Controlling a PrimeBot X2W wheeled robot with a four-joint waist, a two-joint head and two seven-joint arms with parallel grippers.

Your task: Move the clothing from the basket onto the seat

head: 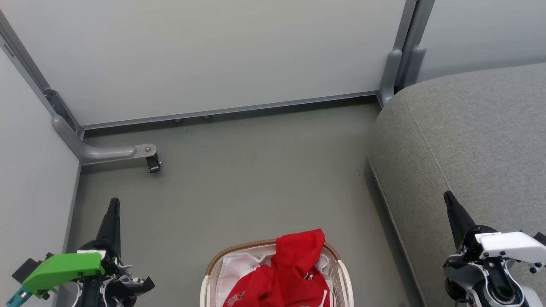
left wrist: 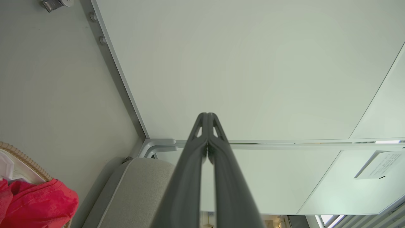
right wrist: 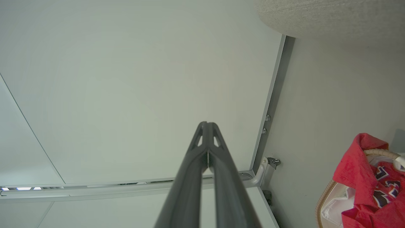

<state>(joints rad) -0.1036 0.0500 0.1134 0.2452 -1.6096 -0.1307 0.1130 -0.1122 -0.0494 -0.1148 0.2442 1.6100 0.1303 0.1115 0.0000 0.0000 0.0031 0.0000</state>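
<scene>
The left gripper [head: 114,204] and right gripper [head: 448,198] hang empty, fingers pressed together, either side of the basket [head: 239,249] — red clothing [head: 294,273] heaped inside, one fold over its far rim — with the seat [head: 469,136] beyond, rightward.

L hand [head: 114,201]: dark fingers, green cover [head: 64,266]. R hand [head: 447,195]: same, white cover [head: 512,243] w/ screws.

Grey floor [head: 239,170] — basket [head: 213,266] stands on it, beside the seat [head: 469,140]
</scene>
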